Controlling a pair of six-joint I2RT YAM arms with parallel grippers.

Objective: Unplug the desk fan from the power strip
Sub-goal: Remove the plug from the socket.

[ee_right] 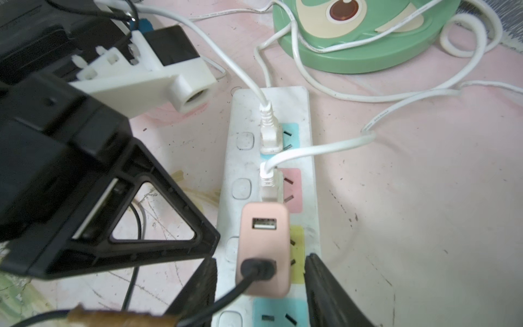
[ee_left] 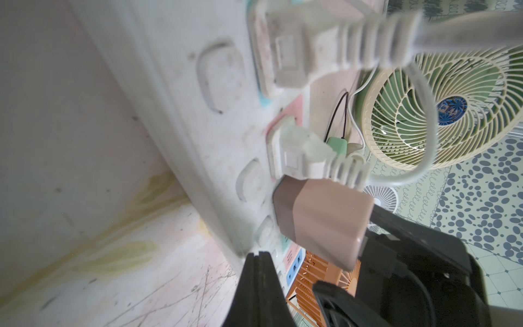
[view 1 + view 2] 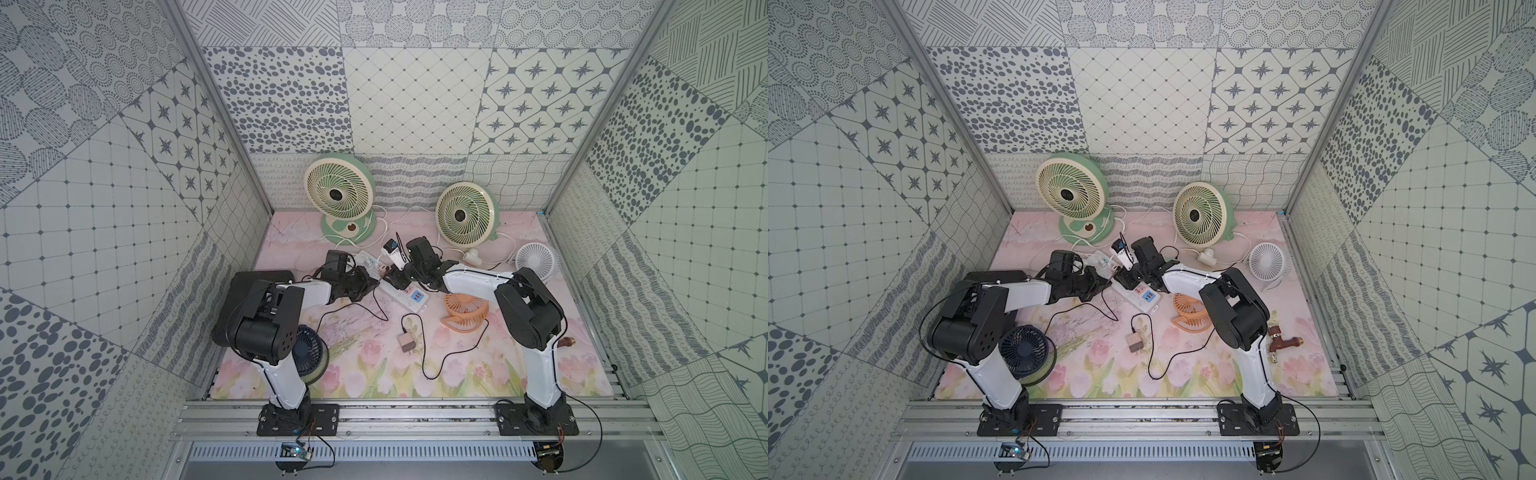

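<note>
The right gripper [image 1: 259, 262] hangs over the power strip [image 1: 243, 113], jaws spread either side of a pink adapter [image 1: 264, 226] in the yellow socket. It is not yet squeezing, and looks lined up to pull straight out. The left gripper [image 2: 256, 263], pressed together on nothing, sets its tip at the strip's edge, probably to pin it down. The strip lies flat mid-tabletop [image 1: 424, 198], near a green fan [image 1: 368, 53]. A white plug [image 1: 270, 136] fills the blue socket. Which fan the adapter's black cable [image 1: 226, 300] feeds, I cannot tell.
</note>
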